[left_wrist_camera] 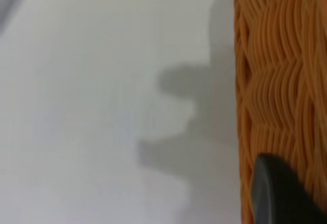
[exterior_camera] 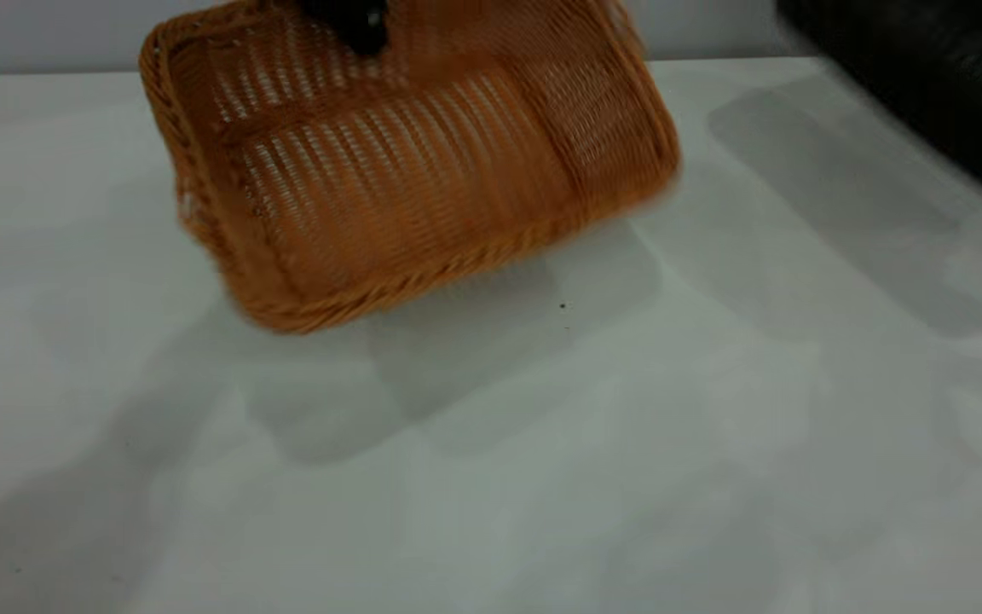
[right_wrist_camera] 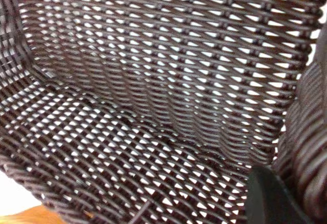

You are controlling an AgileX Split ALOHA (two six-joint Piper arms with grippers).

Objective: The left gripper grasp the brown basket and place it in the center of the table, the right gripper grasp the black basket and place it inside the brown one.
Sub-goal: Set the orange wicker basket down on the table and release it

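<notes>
The brown basket [exterior_camera: 423,188] hangs tilted above the table [exterior_camera: 542,469], its opening turned toward the camera and a shadow beneath it. My left gripper [exterior_camera: 355,21] is shut on its far rim. In the left wrist view one dark finger [left_wrist_camera: 278,193] lies against the braided orange rim [left_wrist_camera: 281,71]. The black basket [exterior_camera: 926,77] is lifted at the far right, blurred, its shadow on the table below. The right wrist view looks into its dark weave [right_wrist_camera: 153,81], with one finger [right_wrist_camera: 268,198] inside next to the rim. A sliver of the brown basket [right_wrist_camera: 30,218] shows below it.
The pale grey-white table stretches wide in front of and below both baskets. A grey wall runs along its far edge [exterior_camera: 48,72]. Nothing else stands on the surface in view.
</notes>
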